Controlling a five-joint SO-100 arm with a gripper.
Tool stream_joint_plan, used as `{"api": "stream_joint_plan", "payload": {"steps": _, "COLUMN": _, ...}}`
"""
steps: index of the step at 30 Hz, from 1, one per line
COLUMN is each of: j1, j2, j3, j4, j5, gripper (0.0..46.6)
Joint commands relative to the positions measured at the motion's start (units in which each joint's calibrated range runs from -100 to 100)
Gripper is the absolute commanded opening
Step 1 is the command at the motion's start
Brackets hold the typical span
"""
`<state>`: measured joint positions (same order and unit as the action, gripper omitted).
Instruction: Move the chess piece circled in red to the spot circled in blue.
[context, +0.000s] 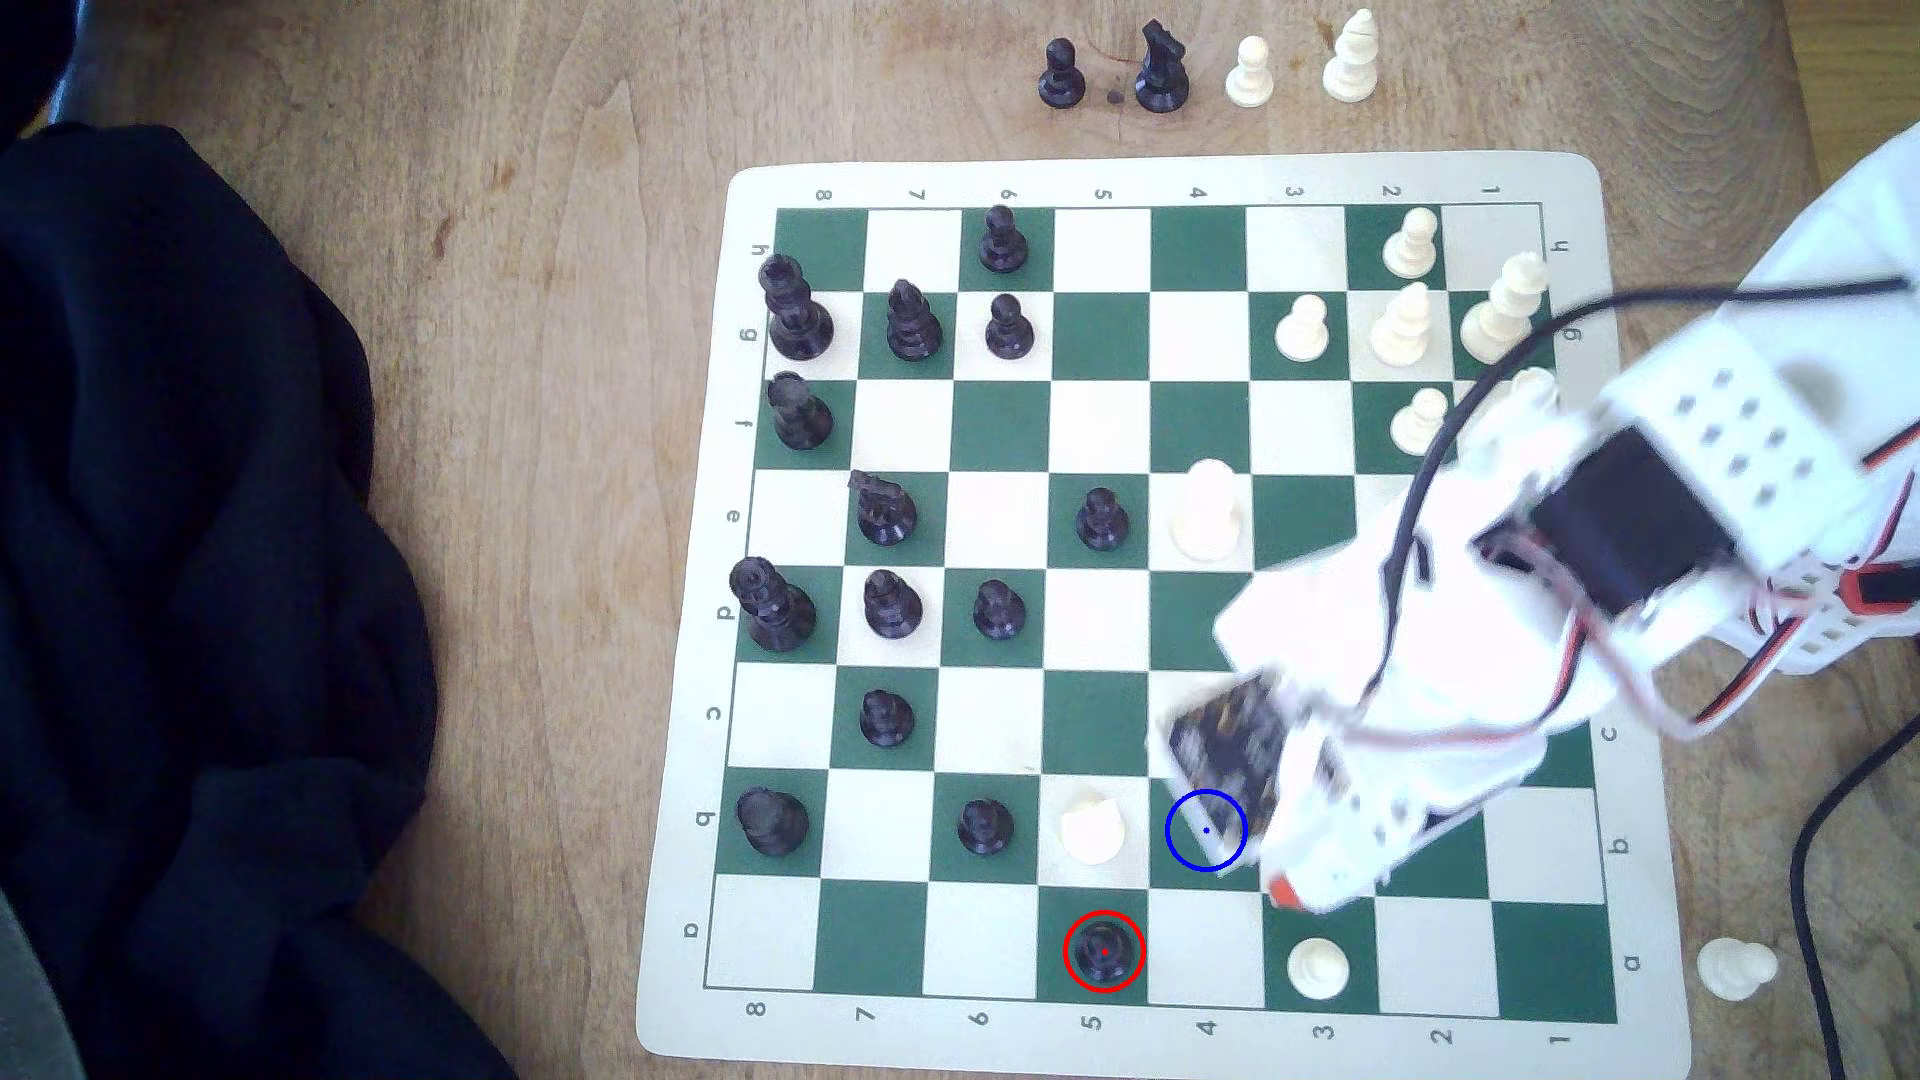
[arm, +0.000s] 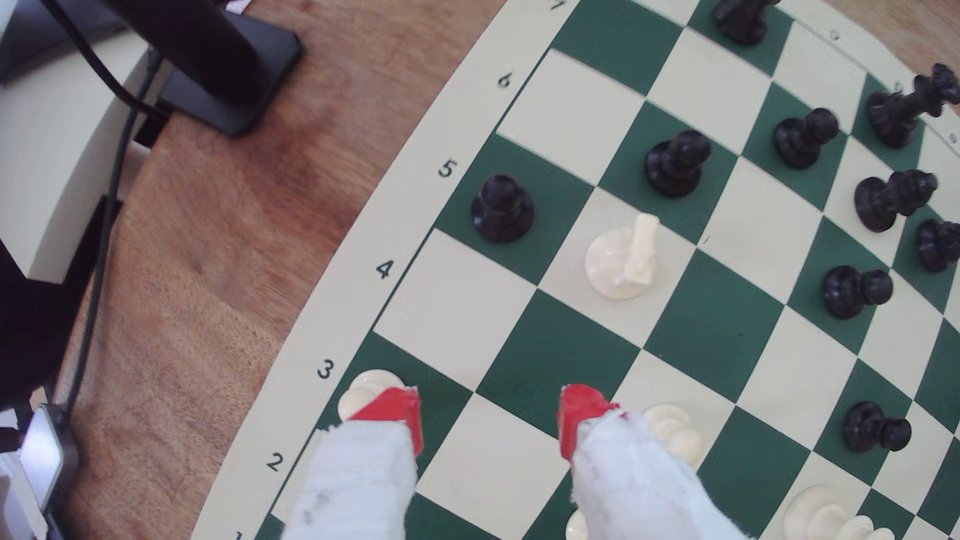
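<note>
Board: green-and-cream vinyl chess mat (context: 1127, 177) lying flat on a brown wooden tabletop (context: 540, 312), files numbered along the near and far edges.

Target piece: small glossy black pawn with a ball head (context: 1103, 950), ringed in red, upright on a dark green square in the row closest to the exterior view's bottom edge, column 5. Same pawn in the wrist view (arm: 501, 207), right by the "5" on the border.

Target spot: dark green square with a thin blue circle and dot (context: 1205, 830), one row up and one column toward the exterior view's right from the pawn. Bare as far as visible, though partly covered by the arm.

Gripper: white 3D-printed claw with red tips (arm: 491, 420), jaws part open, nothing between them. Hovering above the board, well short of the black pawn, probably not touching the mat, hard to say from this angle.

Neighbours: cream-white knight (context: 1091, 829) on the square just beside the blue spot; cream-white pawn (context: 1317, 968) partly hidden behind one red tip in the wrist view.

Off-board: captured pieces lined up beyond the mat's far edge (context: 1205, 68), dark blue cloth (context: 197, 582) bunched at the exterior view's left.
</note>
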<state>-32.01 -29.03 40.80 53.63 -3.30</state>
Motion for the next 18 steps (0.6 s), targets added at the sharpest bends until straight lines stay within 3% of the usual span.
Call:
{"api": "stream_joint_plan", "payload": {"steps": 1, "j1": -0.2, "j2": 3.6, "j3": -5.1, "j4": -3.4, "j5": 0.1, "gripper": 13.8}}
{"api": "stream_joint_plan", "payload": {"steps": 4, "j1": -0.8, "j2": 6.6, "j3": -5.4, "j4": -6.9, "j5": 0.2, "gripper": 10.5}}
{"api": "stream_joint_plan", "payload": {"steps": 18, "j1": -0.2, "j2": 19.4, "j3": -10.5, "j4": -12.4, "j5": 0.3, "gripper": 12.3}}
